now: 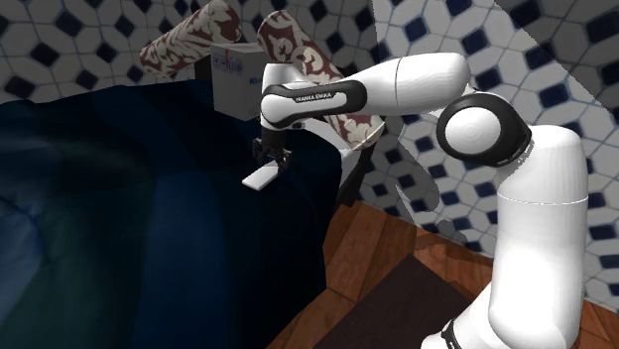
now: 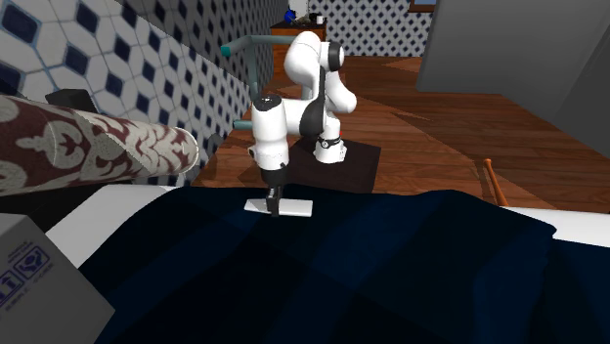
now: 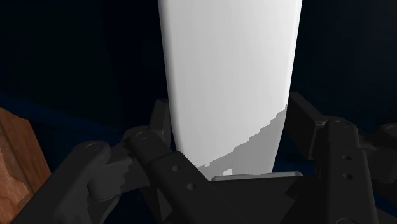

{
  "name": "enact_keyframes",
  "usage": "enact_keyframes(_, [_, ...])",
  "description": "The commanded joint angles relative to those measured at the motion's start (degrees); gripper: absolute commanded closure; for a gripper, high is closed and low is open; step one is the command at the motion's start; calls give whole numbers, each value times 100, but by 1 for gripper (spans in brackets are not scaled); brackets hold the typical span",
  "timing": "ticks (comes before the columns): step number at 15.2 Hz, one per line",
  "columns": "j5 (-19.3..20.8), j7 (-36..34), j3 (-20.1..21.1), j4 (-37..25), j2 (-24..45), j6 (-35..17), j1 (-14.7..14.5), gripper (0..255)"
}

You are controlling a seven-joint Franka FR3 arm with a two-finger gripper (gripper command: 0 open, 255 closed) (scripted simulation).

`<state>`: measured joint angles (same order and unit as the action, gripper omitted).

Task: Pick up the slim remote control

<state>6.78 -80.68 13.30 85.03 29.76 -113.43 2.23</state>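
We observe the slim white flat remote control [image 1: 260, 180] [image 2: 289, 207] [image 3: 229, 76] on the dark blue bed cover [image 1: 119, 228] [image 2: 391, 264]. The all-black end effector [image 1: 270, 159] [image 2: 274, 199] [image 3: 229, 118] stands directly over it, with the fingers open on either side of its long edges.

Walls [image 1: 60, 40] tiled, white with dark blue diamonds. Floor [image 1: 372, 248] of reddish-brown wood planks, with dark mat [image 2: 357, 168] lying on it. Bed under rumpled dark blue cover [image 1: 119, 228], deep in shade; white mattress edge [image 2: 93, 223] shows below cover in second exterior view. Bolsters [image 1: 188, 45], maroon and cream pattern, against wall. Pale box [image 1: 236, 79] with blue print beside them. Plain grey panel [image 2: 518, 59] at second exterior view's upper right. Thin wooden stick [image 2: 492, 181] on floor near bed
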Motion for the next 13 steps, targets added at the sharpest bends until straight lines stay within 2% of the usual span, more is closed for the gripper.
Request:
enact_keyframes(1, [-11, 12, 5, -99, -32, 129, 1, 255])
enact_keyframes(11, [-57, 45, 32, -648, -180, 820, -14, 255])
enact_keyframes(13, [-58, 46, 32, -657, -181, 831, -15, 255])
